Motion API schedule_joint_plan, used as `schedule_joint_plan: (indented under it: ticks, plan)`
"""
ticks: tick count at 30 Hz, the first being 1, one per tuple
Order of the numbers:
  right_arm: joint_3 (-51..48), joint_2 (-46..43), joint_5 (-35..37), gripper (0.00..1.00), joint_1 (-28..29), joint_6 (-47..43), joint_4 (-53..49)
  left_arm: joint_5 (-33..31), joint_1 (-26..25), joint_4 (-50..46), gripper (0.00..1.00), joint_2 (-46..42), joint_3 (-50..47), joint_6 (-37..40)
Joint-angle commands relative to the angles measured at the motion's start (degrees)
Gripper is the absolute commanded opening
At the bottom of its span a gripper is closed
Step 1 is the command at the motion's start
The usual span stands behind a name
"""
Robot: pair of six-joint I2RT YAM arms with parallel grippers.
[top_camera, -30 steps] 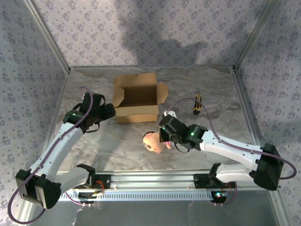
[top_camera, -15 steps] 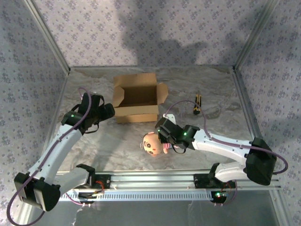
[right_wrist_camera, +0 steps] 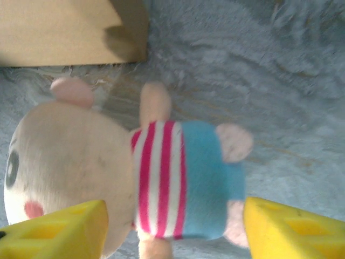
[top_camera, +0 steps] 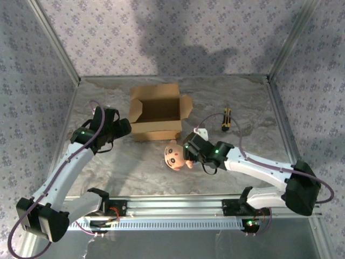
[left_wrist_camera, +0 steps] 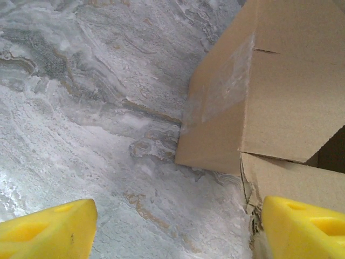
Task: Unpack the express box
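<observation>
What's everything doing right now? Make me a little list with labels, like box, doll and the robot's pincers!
box: brown express box, flaps open, toward the back of the table
doll: plush doll lying on the table in front of the box
left: left pincer open, by the box's left corner
right: right pincer open, fingers either side of the doll
extra: black-and-yellow tool right of the box

We're looking into a robot lab cell here: floral-papered panels [top_camera: 215, 32] and aluminium posts [top_camera: 54, 40] are boxing in a marbled bench [top_camera: 124, 167].
</observation>
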Motion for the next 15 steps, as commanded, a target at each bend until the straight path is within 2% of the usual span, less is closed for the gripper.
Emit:
schedule_joint_plan:
  ticks: [1, 2, 4, 5, 9, 15]
  plan:
    - [1.31, -4.58, 2.27, 0.83, -3.38, -3.13, -3.91, -1.36, 0.34, -0.55, 0.82, -0.44, 0.46, 0.62]
    - [1.08, -6.02, 2.78, 0.99, -4.87, -3.49, -4.19, -1.34, 0.37, -0.54, 0.82, -0.33, 0.38, 0.85]
    - [-0.12, -8.98, 3.22, 1.0, -7.95, -4.38, -3.77, -1.85, 0.37, -0.22, 0.86, -0.05, 0.44, 1.14]
    - [-1.12, -10.69, 2.31, 1.0, -10.16, -5.65, -2.89, -2.17, 0.36, -0.04, 0.99, 0.03, 0.34, 1.24]
    - [-3.31, -15.76, -2.11, 1.0, -18.44, -9.11, 0.84, -4.06, 0.42, 0.85, 0.99, 0.35, 0.09, 2.15]
    - [-3.31, -16.85, -2.41, 1.0, -28.77, -15.1, 1.71, -10.85, 1.55, 4.76, 1.0, -0.19, -2.31, 4.35]
